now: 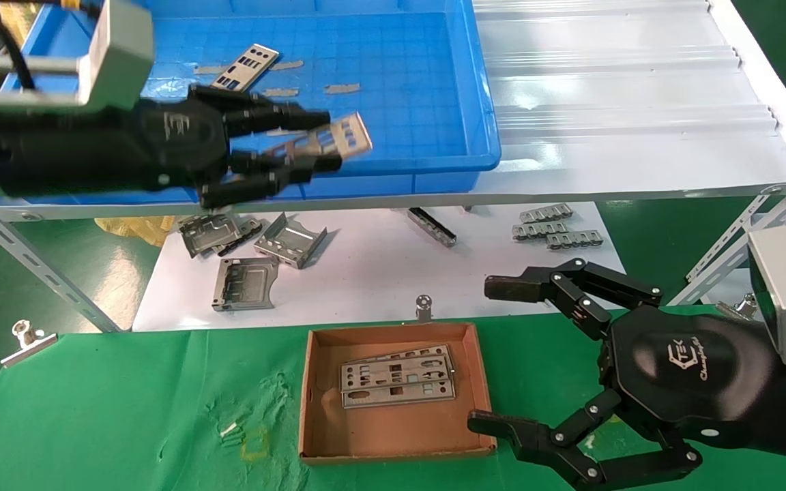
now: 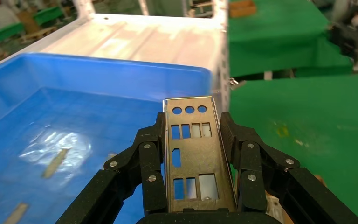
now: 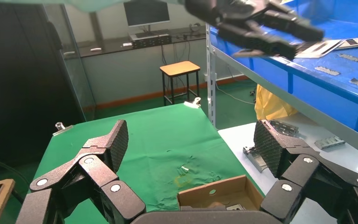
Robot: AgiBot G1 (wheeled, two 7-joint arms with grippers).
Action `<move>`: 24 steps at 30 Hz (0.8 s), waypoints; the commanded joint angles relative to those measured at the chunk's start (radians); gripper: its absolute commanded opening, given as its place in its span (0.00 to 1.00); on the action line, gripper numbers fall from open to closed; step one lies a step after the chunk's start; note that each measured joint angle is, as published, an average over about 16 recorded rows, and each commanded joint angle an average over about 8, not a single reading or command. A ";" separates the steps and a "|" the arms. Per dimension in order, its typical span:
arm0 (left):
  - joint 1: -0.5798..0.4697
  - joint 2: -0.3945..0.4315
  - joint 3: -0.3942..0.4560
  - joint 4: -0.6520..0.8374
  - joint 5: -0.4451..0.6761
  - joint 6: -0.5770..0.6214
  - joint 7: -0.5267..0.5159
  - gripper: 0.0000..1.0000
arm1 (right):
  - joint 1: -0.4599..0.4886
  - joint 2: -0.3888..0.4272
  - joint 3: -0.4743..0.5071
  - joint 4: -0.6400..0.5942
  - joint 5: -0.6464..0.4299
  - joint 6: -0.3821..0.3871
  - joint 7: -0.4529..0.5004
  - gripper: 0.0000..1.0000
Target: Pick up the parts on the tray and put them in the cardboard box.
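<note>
My left gripper is shut on a thin silver plate and holds it above the near part of the blue tray. In the left wrist view the same plate stands between the black fingers, over the tray's rim. One more plate lies on the tray floor farther back. The brown cardboard box sits on the green cloth with stacked plates inside. My right gripper hangs open just right of the box, holding nothing; its wrist view shows the box below.
Folded grey brackets and small notched strips lie on the white sheet under the shelf. Grey tape scraps stick to the tray floor. Metal clips pin the green cloth. The white shelf extends right of the tray.
</note>
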 commanded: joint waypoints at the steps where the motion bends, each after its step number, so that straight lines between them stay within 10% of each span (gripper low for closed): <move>1: 0.042 -0.023 0.014 -0.080 -0.035 0.005 -0.007 0.00 | 0.000 0.000 0.000 0.000 0.000 0.000 0.000 1.00; 8: 0.213 -0.051 0.147 -0.274 -0.101 -0.033 0.054 0.00 | 0.000 0.000 0.000 0.000 0.000 0.000 0.000 1.00; 24: 0.327 0.211 0.232 0.002 0.042 -0.262 0.453 0.06 | 0.000 0.000 0.000 0.000 0.000 0.000 0.000 1.00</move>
